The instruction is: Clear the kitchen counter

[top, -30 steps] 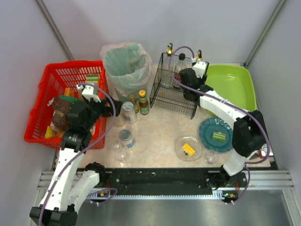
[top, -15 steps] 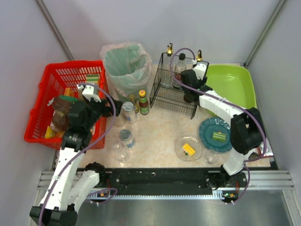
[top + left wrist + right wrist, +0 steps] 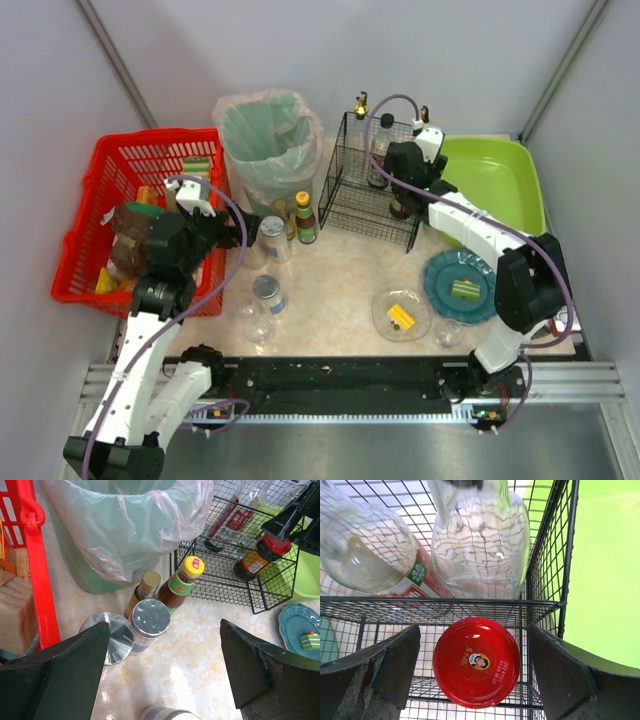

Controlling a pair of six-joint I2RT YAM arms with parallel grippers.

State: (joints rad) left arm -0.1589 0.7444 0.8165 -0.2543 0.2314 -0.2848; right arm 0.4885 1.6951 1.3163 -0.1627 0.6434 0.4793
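Note:
The kitchen counter [image 3: 340, 270] is beige marbled stone. My right gripper [image 3: 400, 188] hangs open above the black wire rack [image 3: 345, 200]. In the right wrist view its jaws [image 3: 474, 632] stand wide on either side of a red-lidded jar [image 3: 476, 662] without touching it; the jar [image 3: 400, 208] stands in the rack. My left gripper [image 3: 238, 232] is open and empty above the counter. Below its jaws [image 3: 164, 645] are a silver-lidded jar [image 3: 148, 620], a yellow-capped sauce bottle [image 3: 182, 580], a small bottle [image 3: 145, 585] and an upturned glass [image 3: 112, 637].
A red basket [image 3: 100, 170] of food stands left, a bagged bin [image 3: 265, 135] at the back, a green tub [image 3: 500, 180] right. A teal plate [image 3: 440, 290], a glass dish [image 3: 385, 322], a small glass [image 3: 449, 333], a second jar [image 3: 267, 292] and a wine glass [image 3: 257, 325] stand near the front.
My right gripper has opened wider at the rack, leaving the red-lidded jar standing in it. The left arm has not moved.

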